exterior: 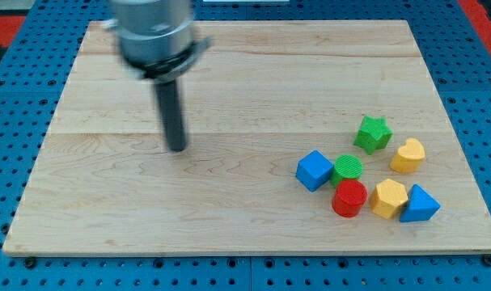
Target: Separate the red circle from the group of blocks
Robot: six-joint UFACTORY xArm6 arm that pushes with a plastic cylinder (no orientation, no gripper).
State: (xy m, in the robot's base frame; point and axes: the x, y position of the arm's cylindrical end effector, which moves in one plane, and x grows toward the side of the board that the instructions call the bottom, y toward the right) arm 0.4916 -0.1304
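Note:
The red circle (349, 198) lies near the view's bottom right of the wooden board (229, 218). It touches the green circle (347, 168) above it and sits close to the yellow hexagon (388, 198) on its right. A blue cube (314, 170) is at its upper left. A blue triangle (420, 204) lies right of the hexagon. A green star (373, 133) and a yellow heart (408, 155) lie higher up. My tip (177, 149) rests on the board far to the view's left of the group, touching no block.
The board lies on a blue pegboard surface (19, 97). The arm's grey body (152, 32) hangs over the board's top left.

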